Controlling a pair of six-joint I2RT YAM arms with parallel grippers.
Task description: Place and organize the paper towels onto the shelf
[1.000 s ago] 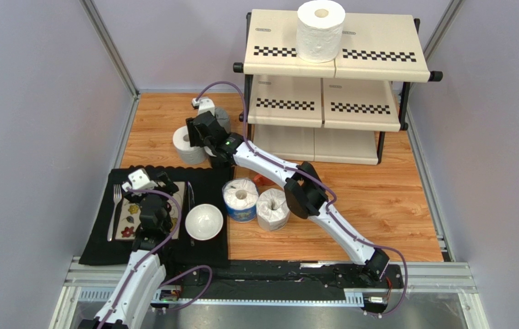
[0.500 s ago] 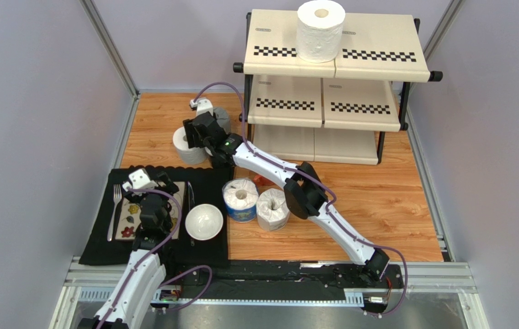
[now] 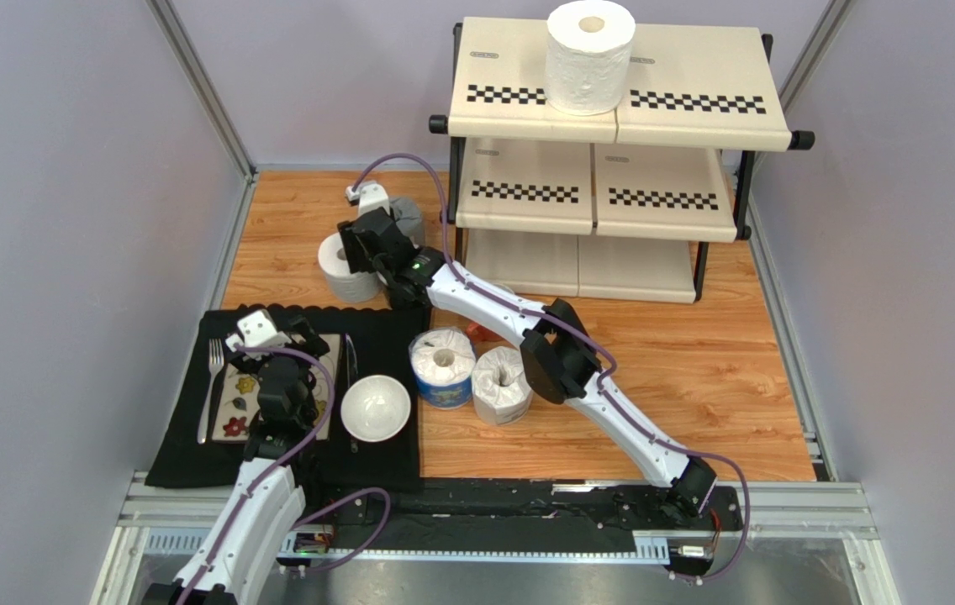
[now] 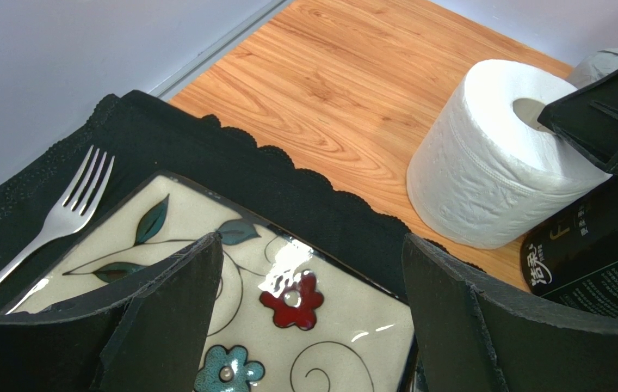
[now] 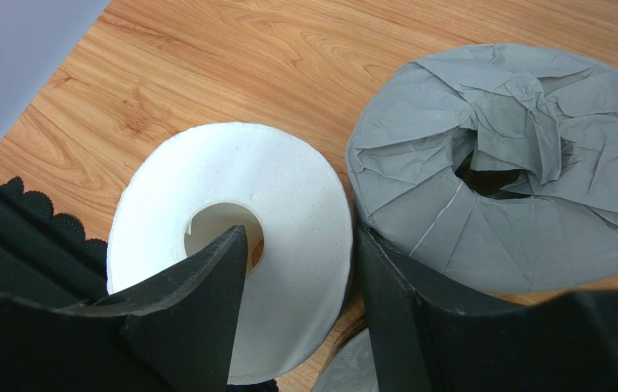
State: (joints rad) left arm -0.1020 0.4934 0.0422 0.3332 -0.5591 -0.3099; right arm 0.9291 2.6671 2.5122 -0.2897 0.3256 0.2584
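Note:
A plain white paper towel roll (image 5: pixel 230 237) stands on the wood next to a grey-wrapped roll (image 5: pixel 517 163). My right gripper (image 5: pixel 302 237) is closing on the white roll's wall, one finger in the core, the other between the two rolls. From above, the right gripper (image 3: pixel 363 252) covers part of that white roll (image 3: pixel 339 270). Another white roll (image 3: pixel 590 57) stands on the shelf's (image 3: pixel 697 95) top tier. A blue-wrapped roll (image 3: pixel 442 368) and a clear-wrapped roll (image 3: pixel 502 385) stand mid-table. A black-wrapped roll (image 4: pixel 590 261) shows beside the white one. My left gripper (image 4: pixel 312 245) hangs open over the plate.
A flowered plate (image 4: pixel 206 310) and a fork (image 4: pixel 51 229) lie on a black placemat (image 3: pixel 180 441), with a white bowl (image 3: pixel 374 407) at its right. An orange mug (image 3: pixel 485 333) peeks from under the right arm. Grey walls close in left and right.
My right gripper has barely moved over the white roll. The left arm has not moved.

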